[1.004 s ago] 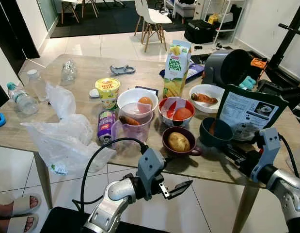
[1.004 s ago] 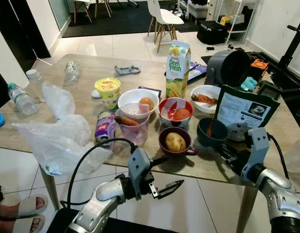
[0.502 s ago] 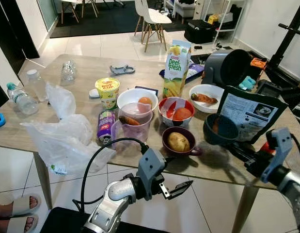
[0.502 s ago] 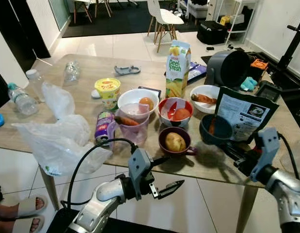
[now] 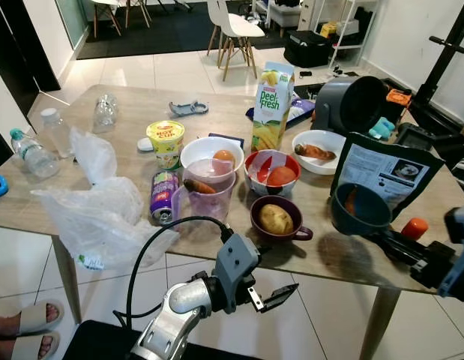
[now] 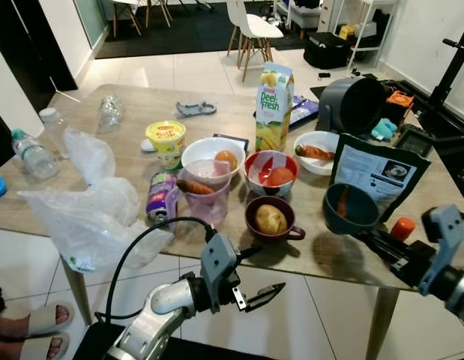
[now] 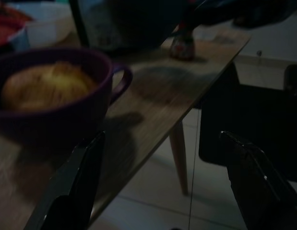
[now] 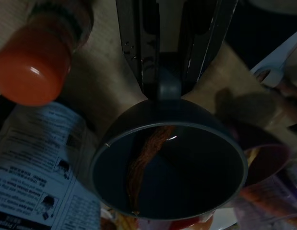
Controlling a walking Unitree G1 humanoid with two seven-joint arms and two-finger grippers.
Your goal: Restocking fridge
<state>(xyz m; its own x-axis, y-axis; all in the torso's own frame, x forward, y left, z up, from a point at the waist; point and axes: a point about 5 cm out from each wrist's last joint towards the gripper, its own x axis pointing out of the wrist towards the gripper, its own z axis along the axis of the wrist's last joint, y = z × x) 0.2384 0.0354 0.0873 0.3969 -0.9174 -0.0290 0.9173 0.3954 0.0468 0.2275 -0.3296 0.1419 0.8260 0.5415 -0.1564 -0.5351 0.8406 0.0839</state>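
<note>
The right gripper [image 6: 381, 244], at the lower right of the head views, pinches the short handle of a dark teal cup [image 6: 351, 209] containing an orange carrot piece [image 8: 146, 155], and the cup hangs tilted above the wooden table [image 5: 217, 112], clear of its surface. Just behind the cup stands a dark printed pouch [image 5: 387, 172]; an orange-capped small bottle [image 6: 402, 228] sits beside the fingers. The left gripper [image 5: 273, 298], fingers spread, hovers just in front of the table's near edge, before a purple mug holding a potato [image 5: 276, 217]. Good execution would likely mean levelling the cup so that the carrot stays inside, withdrawing it away from the pouch and bottle, and keeping the handle firmly clamped, since so small a hold may let the cup swing.
</note>
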